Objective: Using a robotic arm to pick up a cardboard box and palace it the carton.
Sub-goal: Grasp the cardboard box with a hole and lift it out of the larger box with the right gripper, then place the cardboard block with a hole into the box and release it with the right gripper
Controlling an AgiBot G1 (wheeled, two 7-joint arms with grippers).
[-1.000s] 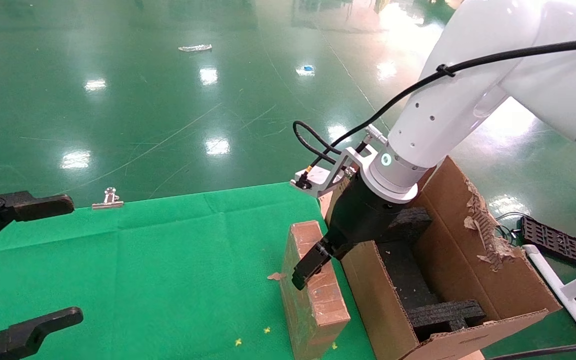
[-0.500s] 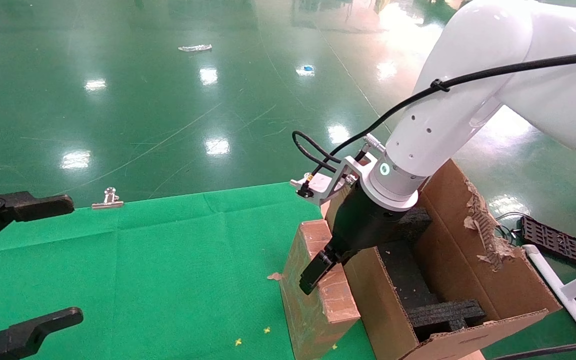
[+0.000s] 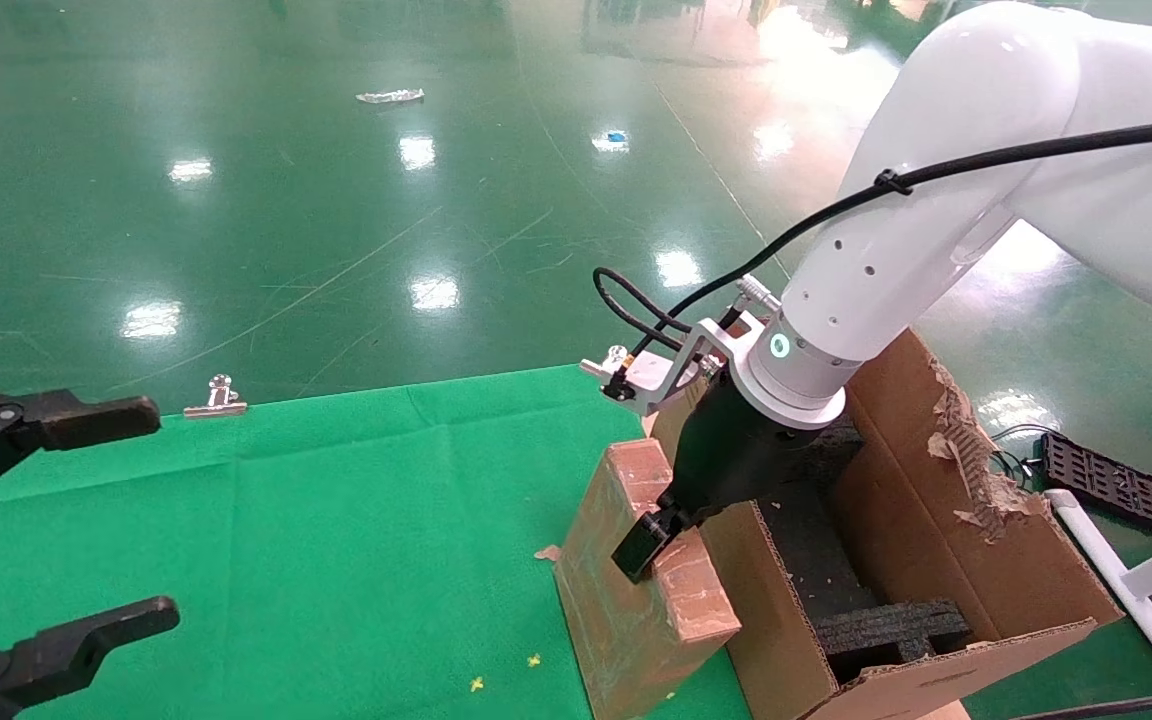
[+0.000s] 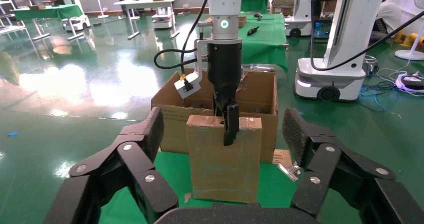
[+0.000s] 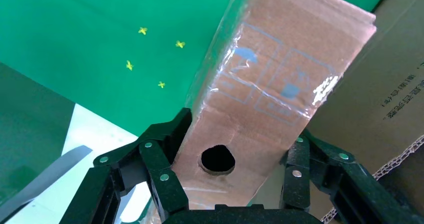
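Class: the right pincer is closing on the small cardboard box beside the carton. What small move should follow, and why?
Probably lift it straight up a little: the right pincer is closing on the cardboard box at its top edge, but it stands beside the carton wall.

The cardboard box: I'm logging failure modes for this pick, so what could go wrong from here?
The right gripper is closing on only the top edge of the cardboard box; its taped surface could slip. The box stands beside the carton and may catch its near wall. The foam blocks inside could stop it seating.
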